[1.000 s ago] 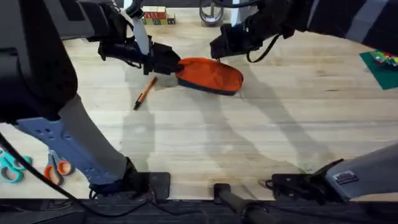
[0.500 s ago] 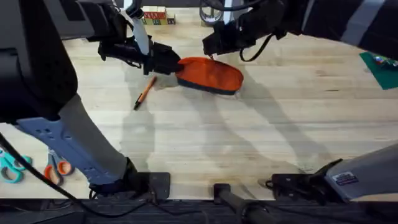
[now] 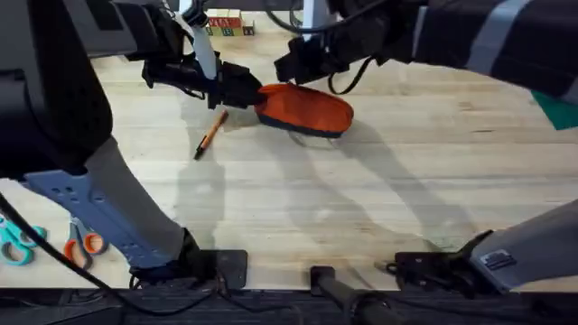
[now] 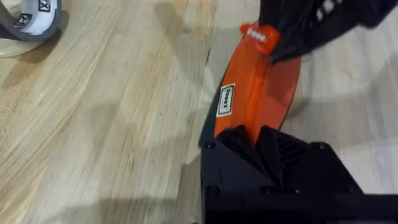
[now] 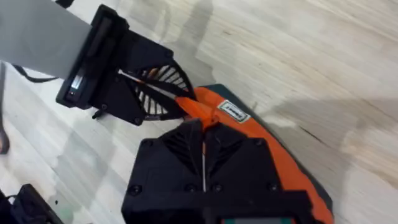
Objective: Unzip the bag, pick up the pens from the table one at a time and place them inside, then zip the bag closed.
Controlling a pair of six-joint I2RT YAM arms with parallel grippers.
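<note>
Two grippers meet at the bag [image 3: 307,109], which lies on the desk [image 3: 379,199] in the far middle of the overhead view. The left gripper [image 3: 254,93] has its fingers clenched on the bag's left end; in the left wrist view the orange fabric runs straight into the closed black fingers [image 4: 273,149]. The right gripper [image 3: 291,70] sits over the same end, just beyond the left one. In the right wrist view its fingers [image 5: 186,134] are pressed together at the small orange pull tab [image 5: 202,112]. In the left wrist view that tab [image 4: 257,35] is pinched at the right gripper's tip. One pen [image 3: 210,133] lies on the desk near the bag's left end, apart from it and angled toward the near-left.
</note>
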